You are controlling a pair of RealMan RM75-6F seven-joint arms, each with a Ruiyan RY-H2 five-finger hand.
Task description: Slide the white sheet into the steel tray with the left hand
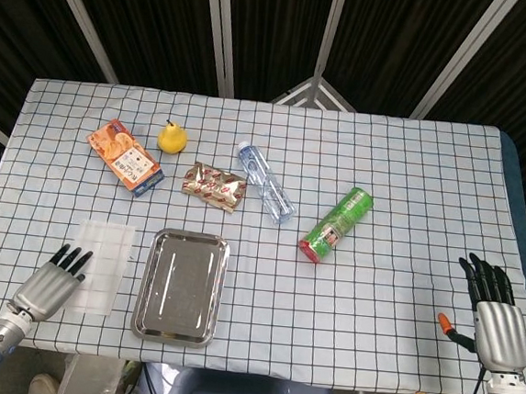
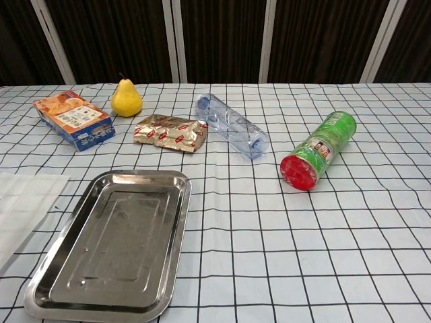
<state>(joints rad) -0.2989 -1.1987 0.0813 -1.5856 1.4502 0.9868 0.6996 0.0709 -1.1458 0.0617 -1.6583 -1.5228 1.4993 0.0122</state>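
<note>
The white sheet (image 1: pixel 101 262) (image 2: pixel 20 205) lies flat on the checked cloth, just left of the empty steel tray (image 1: pixel 181 287) (image 2: pixel 111 249). My left hand (image 1: pixel 49 283) is down at the sheet's near left corner in the head view, fingers apart and pointing away from me, its fingertips (image 1: pixel 74 257) at the sheet's edge; I cannot tell whether they touch it. My right hand (image 1: pixel 495 321) stays open at the table's near right edge, far from both. Neither hand shows in the chest view.
Across the far half of the table lie an orange box (image 1: pixel 125 154), a yellow pear (image 1: pixel 172 137), a gold snack packet (image 1: pixel 215 186), a clear water bottle (image 1: pixel 265 182) and a green can with a red lid (image 1: pixel 335 225).
</note>
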